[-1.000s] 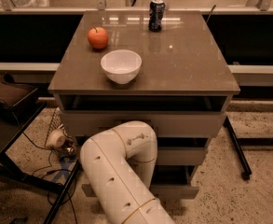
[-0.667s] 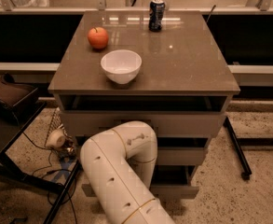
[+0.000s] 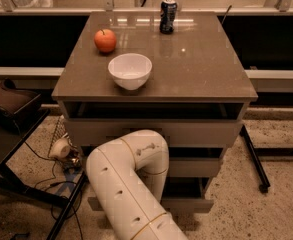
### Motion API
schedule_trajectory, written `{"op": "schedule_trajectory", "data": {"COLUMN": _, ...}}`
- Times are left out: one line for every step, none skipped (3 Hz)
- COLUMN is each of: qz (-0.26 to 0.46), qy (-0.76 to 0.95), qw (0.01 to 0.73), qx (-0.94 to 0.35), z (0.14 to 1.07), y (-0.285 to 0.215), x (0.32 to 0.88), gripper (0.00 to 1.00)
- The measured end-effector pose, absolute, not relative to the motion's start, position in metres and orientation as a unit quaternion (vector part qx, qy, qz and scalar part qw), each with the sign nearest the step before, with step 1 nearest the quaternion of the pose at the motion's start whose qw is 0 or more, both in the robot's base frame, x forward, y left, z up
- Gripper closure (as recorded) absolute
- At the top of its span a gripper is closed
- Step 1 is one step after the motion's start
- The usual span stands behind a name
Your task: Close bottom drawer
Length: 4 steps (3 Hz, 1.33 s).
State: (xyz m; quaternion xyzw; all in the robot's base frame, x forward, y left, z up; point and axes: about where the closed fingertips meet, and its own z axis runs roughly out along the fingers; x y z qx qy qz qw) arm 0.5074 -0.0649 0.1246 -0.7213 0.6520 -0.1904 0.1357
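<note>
The bottom drawer (image 3: pixel 188 204) is the lowest pale front of the cabinet. It seems to stand slightly forward of the fronts above, with a dark gap over it. Its handle and middle are covered by my white arm (image 3: pixel 131 184), which rises from the lower edge of the camera view and bends in front of the drawers. My gripper is hidden behind that bent arm, somewhere low in front of the drawer fronts. The middle drawer (image 3: pixel 196 167) and the top drawer (image 3: pixel 206 133) show to the right of the arm.
On the brown cabinet top (image 3: pixel 206 69) stand a white bowl (image 3: pixel 130 70), an apple (image 3: pixel 105 40) and a dark can (image 3: pixel 168 15). A dark stand (image 3: pixel 11 109) and cables (image 3: pixel 46 176) lie at the left. A black wheeled leg (image 3: pixel 253 156) runs at the right.
</note>
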Motion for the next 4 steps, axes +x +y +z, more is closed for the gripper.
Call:
{"op": "schedule_trajectory", "data": {"qz": -0.187, "qy": 0.652, "qw": 0.138, "qx": -0.722, "z": 0.124, "y": -0.064, "x": 0.506, "gripper": 0.34}}
{"op": "schedule_trajectory", "data": {"qz": -0.137, "qy": 0.647, "qw": 0.174, "qx": -0.729, "z": 0.120, "y": -0.037, "x": 0.491, "gripper": 0.55}}
{"op": "schedule_trajectory", "data": {"qz": -0.109, "qy": 0.635, "qw": 0.208, "qx": -0.736, "z": 0.143, "y": -0.009, "x": 0.480, "gripper": 0.77}}
{"op": "schedule_trajectory", "data": {"qz": -0.115, "qy": 0.612, "qw": 0.233, "qx": -0.747, "z": 0.182, "y": 0.015, "x": 0.476, "gripper": 0.99}}
